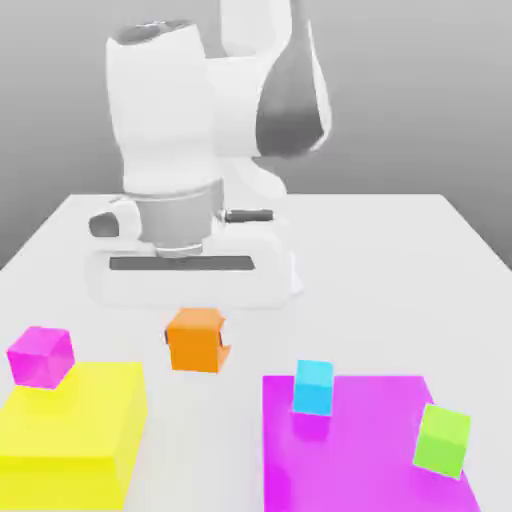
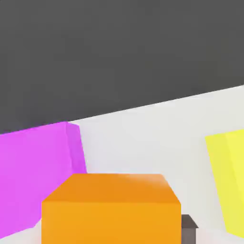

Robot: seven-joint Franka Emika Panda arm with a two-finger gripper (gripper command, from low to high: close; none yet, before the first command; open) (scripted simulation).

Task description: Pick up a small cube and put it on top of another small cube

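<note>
The small orange cube (image 1: 195, 340) sits directly under the white hand, between the yellow block and the magenta slab. My gripper (image 1: 197, 348) is shut on it. In the hand view the orange cube (image 2: 112, 209) is very close, and a dark fingertip (image 2: 189, 228) presses against one side. I cannot tell whether the cube touches the table or hangs just above it. A cyan cube (image 1: 313, 387) and a green cube (image 1: 442, 440) stand on the magenta slab. A small magenta cube (image 1: 40, 357) rests on the yellow block's far corner.
The large yellow block (image 1: 70, 430) lies at the exterior view's left front and the flat magenta slab (image 1: 360, 450) at its right front, with a narrow gap of white table (image 1: 400, 270) between them. The arm's bulky white body (image 1: 200, 130) rises behind.
</note>
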